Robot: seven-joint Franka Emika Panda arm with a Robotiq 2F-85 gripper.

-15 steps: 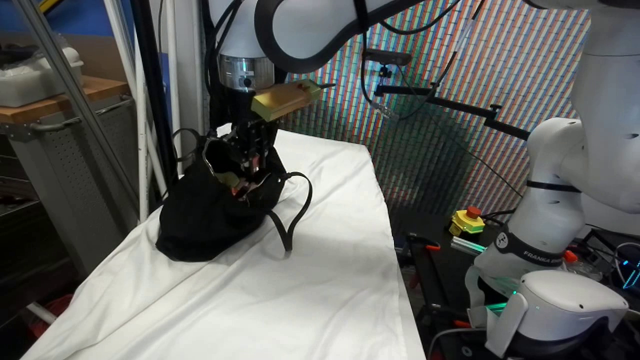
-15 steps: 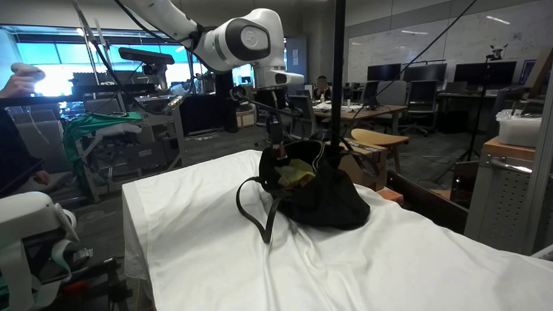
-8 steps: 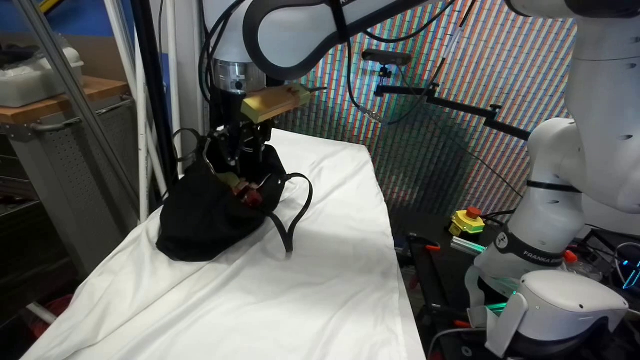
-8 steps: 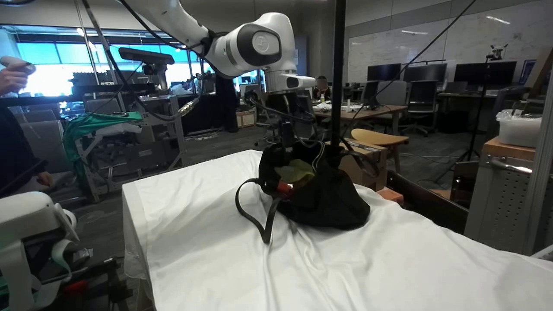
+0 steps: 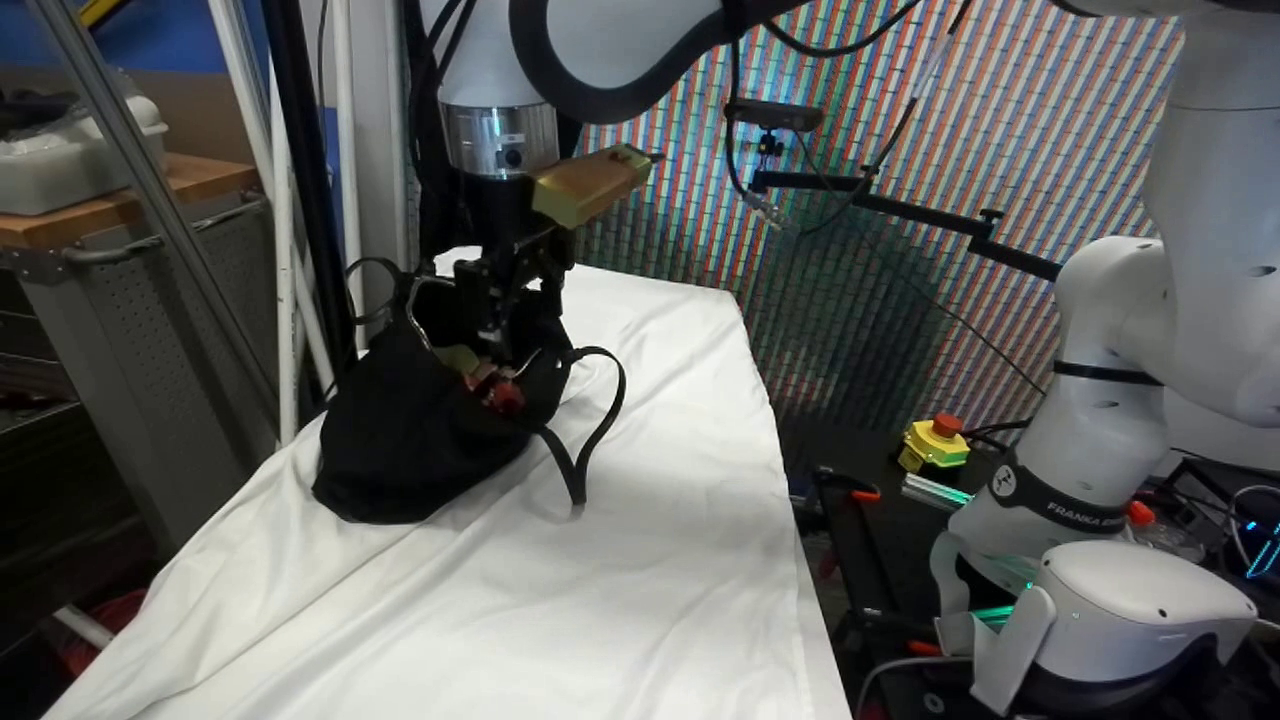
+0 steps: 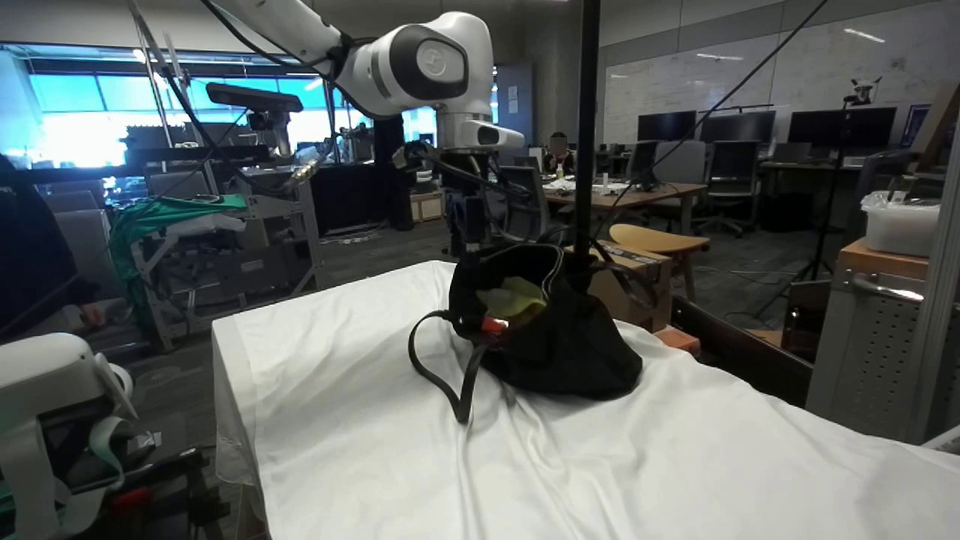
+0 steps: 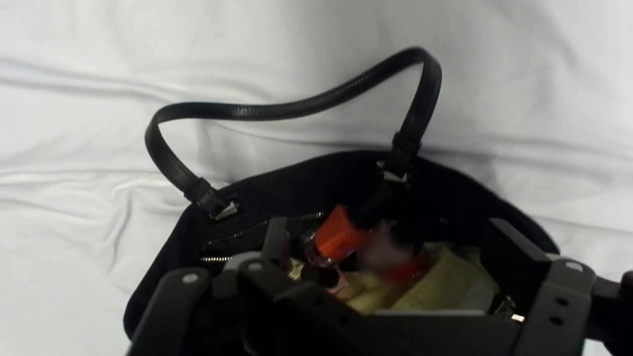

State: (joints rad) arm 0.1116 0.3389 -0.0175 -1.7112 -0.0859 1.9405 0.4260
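Closest in the wrist view, the gripper (image 7: 395, 240) spreads across the bottom of the frame, its two fingers wide apart with a clear gap between them. Beyond that gap, a red bottle (image 7: 339, 240) lies tilted inside the mouth of a black bag (image 7: 306, 180), near the centre. A blurred pinkish item (image 7: 383, 249), too indistinct to identify, is just beside it, and a yellow cloth (image 7: 440, 287) fills the mouth toward the lower right. The bag's strap (image 7: 296, 110) bends across the upper middle, over a white-draped tabletop (image 7: 74, 163).

In both exterior views, the gripper hangs at the bag's mouth, above and apart from the bottle, which rests near the lower edge of that opening.

In an exterior view, a white headset (image 5: 1140, 610) sits at the lower right, with the base of the robot arm (image 5: 1070, 430) behind it and a yellow button box (image 5: 935, 447) further up. A grey cabinet (image 5: 170, 330) carrying a white tub (image 5: 75, 165) stands at the left; a striped panel (image 5: 1000, 130) fills the background.

In an exterior view, a cardboard box (image 6: 622, 304) shows behind the bag at centre right, then a wooden seat (image 6: 656, 238), then a desk (image 6: 630, 196), where a person (image 6: 559, 159) sits, and a whiteboard (image 6: 750, 75) at the upper right.
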